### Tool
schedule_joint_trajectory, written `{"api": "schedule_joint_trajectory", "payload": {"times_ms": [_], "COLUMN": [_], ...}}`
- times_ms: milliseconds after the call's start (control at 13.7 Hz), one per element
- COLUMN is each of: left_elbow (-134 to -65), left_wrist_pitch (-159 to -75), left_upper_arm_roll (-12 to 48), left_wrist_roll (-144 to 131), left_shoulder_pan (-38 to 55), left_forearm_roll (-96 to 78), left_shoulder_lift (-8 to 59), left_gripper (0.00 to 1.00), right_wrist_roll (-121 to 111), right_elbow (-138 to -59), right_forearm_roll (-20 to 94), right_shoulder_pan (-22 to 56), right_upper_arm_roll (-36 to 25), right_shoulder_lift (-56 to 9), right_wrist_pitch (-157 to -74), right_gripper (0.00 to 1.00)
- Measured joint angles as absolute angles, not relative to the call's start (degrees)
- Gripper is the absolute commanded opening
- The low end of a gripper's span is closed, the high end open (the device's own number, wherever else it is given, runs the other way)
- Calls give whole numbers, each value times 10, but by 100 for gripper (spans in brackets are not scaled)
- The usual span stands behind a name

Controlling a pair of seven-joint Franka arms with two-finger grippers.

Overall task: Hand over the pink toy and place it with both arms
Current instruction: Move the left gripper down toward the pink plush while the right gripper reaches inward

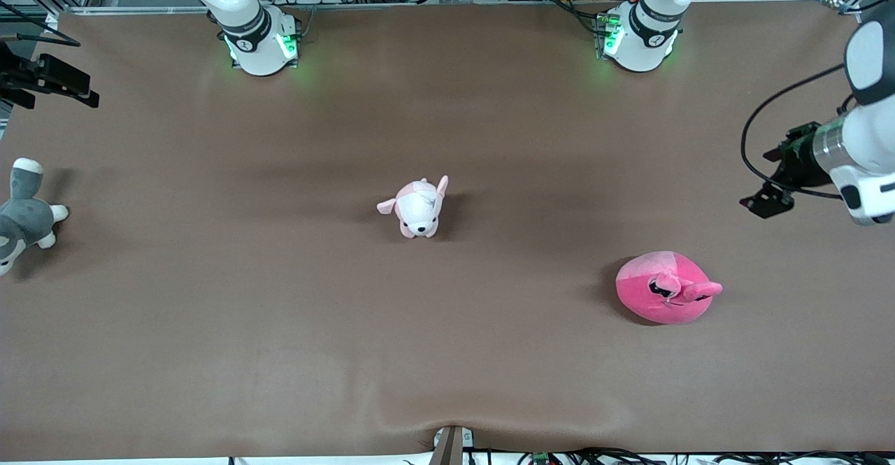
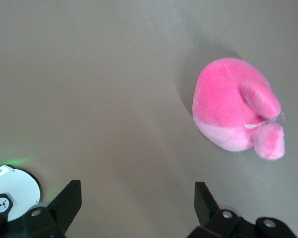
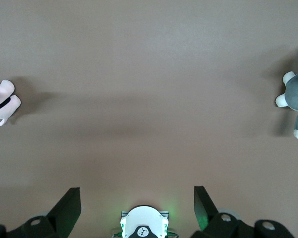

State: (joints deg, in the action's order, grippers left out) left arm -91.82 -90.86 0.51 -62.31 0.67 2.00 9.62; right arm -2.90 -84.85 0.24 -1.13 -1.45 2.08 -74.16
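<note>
Pink toy (image 1: 664, 288): round hot-pink plush, resting on the brown table (image 1: 210, 325) toward the left arm's end, nearer the front camera's edge than the small pale pink-and-white puppy plush (image 1: 418, 208) at mid-table; untouched. Grey-and-white plush dog (image 1: 22, 217): at the right arm's end edge. Left gripper (image 2: 138, 198): fingers apart, empty, raised over the left arm's end of the table near the pink toy; right gripper (image 3: 137, 201): fingers apart, empty, over bare table by its own base, waiting.

table (image 1: 210, 353): brown | pink toy (image 1: 664, 288) | puppy plush (image 1: 418, 208) | grey dog (image 1: 24, 215)
</note>
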Motion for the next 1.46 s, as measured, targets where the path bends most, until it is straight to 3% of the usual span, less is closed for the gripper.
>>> {"api": "schedule_joint_trajectory", "payload": {"times_ms": [293, 1098, 1463], "left_elbow": [-906, -901, -900], "left_wrist_pitch": [-912, -1027, -1101], "left_upper_arm_roll": [4, 6, 6], "left_wrist_roll": [-734, -846, -848], "left_shoulder_pan": [-1, -63, -60], "left_forearm_roll": [20, -167, -171], "left_shoulder_lift": [133, 206, 252], "left_gripper": [100, 100, 100], "right_wrist_roll": [-29, -15, 214], "right_elbow": [-847, -847, -847], "right_forearm_roll": [2, 7, 147], "right_shoulder_pan": [-11, -11, -10], "right_upper_arm_roll": [-15, -14, -9], "right_shoulder_lift": [21, 21, 9], "right_wrist_pitch": [-742, -742, -742], "right_gripper": [100, 100, 100]}}
